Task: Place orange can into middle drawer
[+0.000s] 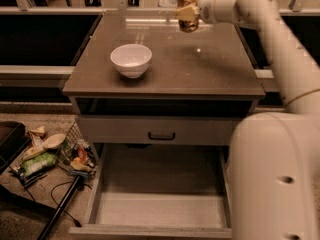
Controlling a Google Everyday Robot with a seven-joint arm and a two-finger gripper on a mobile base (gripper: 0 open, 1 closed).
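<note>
The orange can [187,6] is copper-orange with a silver top rim. It hangs in my gripper [186,15], above the back of the brown cabinet top [200,69]. The gripper is shut on the can's side, and my white arm [260,14] reaches in from the right. The middle drawer [160,210] stands pulled out at the bottom of the view, with a pale bare floor and low side walls. It lies well below and in front of the can.
A white bowl [131,60] sits on the left half of the cabinet top. A shut grey drawer front with a black handle [161,135] is above the open drawer. A wire basket of packets [75,156] and a cable lie on the floor at left. My arm's base [275,184] fills the lower right.
</note>
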